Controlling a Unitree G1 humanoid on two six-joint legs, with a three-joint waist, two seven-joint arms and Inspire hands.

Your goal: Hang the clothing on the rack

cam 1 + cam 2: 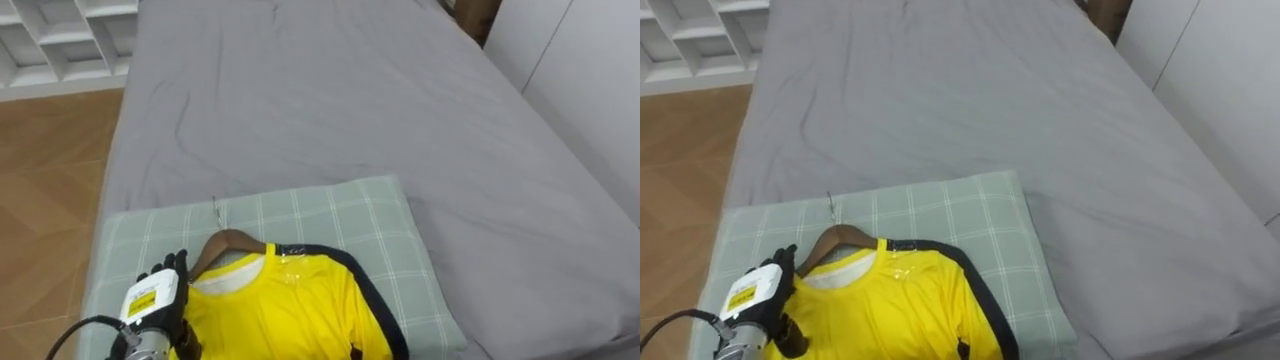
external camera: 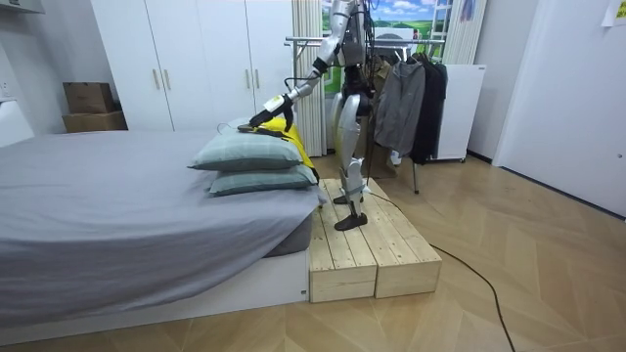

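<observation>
A yellow T-shirt [image 1: 290, 310] with a black trim and white collar lies on a brown wooden hanger [image 1: 230, 243], whose metal hook [image 1: 214, 208] points up the bed. Both rest on a pale green checked pillow [image 1: 330, 215]. My left hand [image 1: 160, 292] comes in from the lower left, its dark fingers open beside the hanger's left arm and the shirt's shoulder. In the room view I stand on a wooden platform [image 2: 362, 249] beside the bed, left arm stretched out to the shirt [image 2: 286, 134] on the stacked pillows [image 2: 245, 154].
The grey bed [image 1: 330, 90] stretches away ahead. A white shelf unit [image 1: 60, 40] stands on the wood floor at the far left. Behind me a clothes rack [image 2: 411, 98] holds dark garments, and white wardrobes [image 2: 196, 59] line the wall.
</observation>
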